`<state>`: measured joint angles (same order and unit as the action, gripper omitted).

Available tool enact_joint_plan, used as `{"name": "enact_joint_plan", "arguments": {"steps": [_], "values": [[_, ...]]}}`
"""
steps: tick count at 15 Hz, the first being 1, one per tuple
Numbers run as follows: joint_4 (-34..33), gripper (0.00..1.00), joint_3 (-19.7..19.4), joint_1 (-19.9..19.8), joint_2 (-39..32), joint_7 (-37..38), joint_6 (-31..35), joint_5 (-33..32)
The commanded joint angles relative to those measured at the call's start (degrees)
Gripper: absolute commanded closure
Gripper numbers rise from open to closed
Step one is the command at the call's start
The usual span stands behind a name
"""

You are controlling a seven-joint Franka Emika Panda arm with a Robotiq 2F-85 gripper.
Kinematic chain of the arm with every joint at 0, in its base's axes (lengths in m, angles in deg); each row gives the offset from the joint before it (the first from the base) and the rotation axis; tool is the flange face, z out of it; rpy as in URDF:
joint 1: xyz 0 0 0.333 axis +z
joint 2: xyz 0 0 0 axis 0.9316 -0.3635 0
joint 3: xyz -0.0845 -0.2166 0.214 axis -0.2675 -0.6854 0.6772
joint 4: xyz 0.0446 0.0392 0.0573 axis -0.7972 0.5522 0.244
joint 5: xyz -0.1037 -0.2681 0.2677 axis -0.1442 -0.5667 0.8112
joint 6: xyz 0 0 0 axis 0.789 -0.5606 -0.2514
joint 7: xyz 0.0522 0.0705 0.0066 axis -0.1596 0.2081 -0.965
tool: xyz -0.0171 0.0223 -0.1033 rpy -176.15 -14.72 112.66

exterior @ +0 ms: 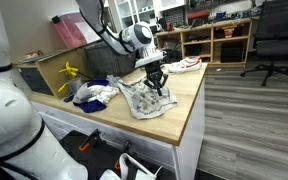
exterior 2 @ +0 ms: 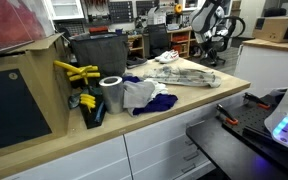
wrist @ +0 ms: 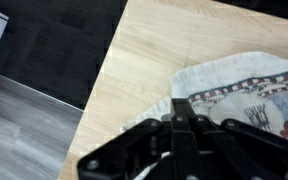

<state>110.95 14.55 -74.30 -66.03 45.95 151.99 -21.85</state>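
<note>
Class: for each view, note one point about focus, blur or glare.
Wrist view: gripper dark and soft, patterned cloth clearer. In an exterior view, the near white robot body is blurred; in an exterior view, a blue glow flares at the edge.

Soft, even indoor light is falling from overhead in both exterior views, leaving only faint shadows under the crumpled cloth [exterior: 144, 98] on the wooden counter [exterior: 189, 95]. All the pictures are coming out small and grainy, with fine detail smearing. The white robot body [exterior: 9, 110] in the foreground is blurring and glaring pale. A bluish glow is blooming on the machine [exterior 2: 284, 125]. In the wrist view the gripper [wrist: 183, 120] is showing as a dark, out-of-focus shape near the lens.
</note>
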Motion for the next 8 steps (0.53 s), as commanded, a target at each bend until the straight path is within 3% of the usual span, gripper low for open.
{"name": "enact_joint_plan", "arguments": {"steps": [1,2,3,5,6,8], "values": [[-1.1,1.0,0.4,0.1,1.7,0.4,1.0,2.8],[-1.4,0.74,0.6,0.2,2.2,0.5,-0.2,4.1],[-1.1,0.72,0.9,0.5,3.1,1.3,-1.3,5.3],[-1.1,0.57,1.8,0.7,4.1,1.0,-6.7,9.6],[-1.7,0.76,1.0,0.3,1.7,0.0,-2.5,7.0],[-1.7,0.6,1.6,0.6,2.5,0.0,-5.1,8.6]]}}
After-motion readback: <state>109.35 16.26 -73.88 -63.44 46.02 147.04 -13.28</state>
